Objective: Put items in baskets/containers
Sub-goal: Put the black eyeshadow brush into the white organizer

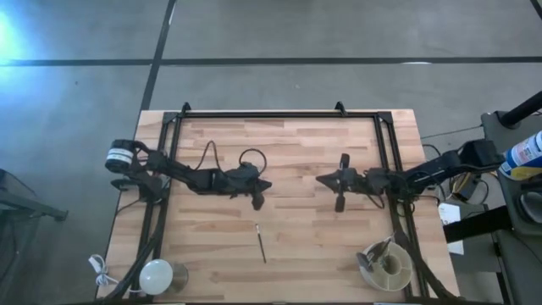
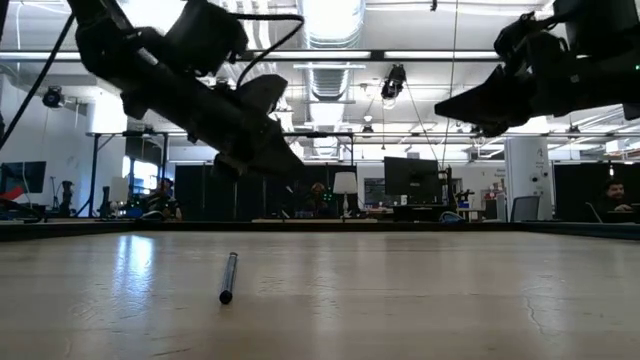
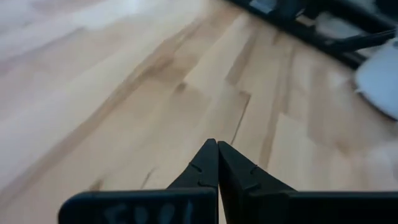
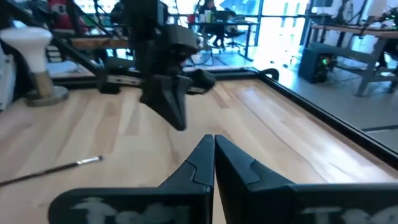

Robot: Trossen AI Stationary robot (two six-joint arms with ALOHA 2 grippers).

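Note:
One thin dark brush (image 1: 261,241) lies flat on the wooden table near its middle. It also shows in the low view (image 2: 229,277) and in the right wrist view (image 4: 62,167), with its metal ferrule toward the left arm. The round cream tub (image 1: 391,268) stands at the table's near right corner with several brushes leaning in it. My left gripper (image 1: 268,183) (image 3: 217,146) hovers shut above the table, beyond the brush. My right gripper (image 1: 321,179) (image 4: 213,139) hovers shut, facing the left one. Both are clear of the table in the low view.
A white glossy dome (image 1: 157,274) with a cord stands at the near left corner, and it shows far off in the right wrist view (image 4: 28,40). A black frame (image 1: 279,114) runs along the far edge and both sides. Bare wood lies between the brush and the tub.

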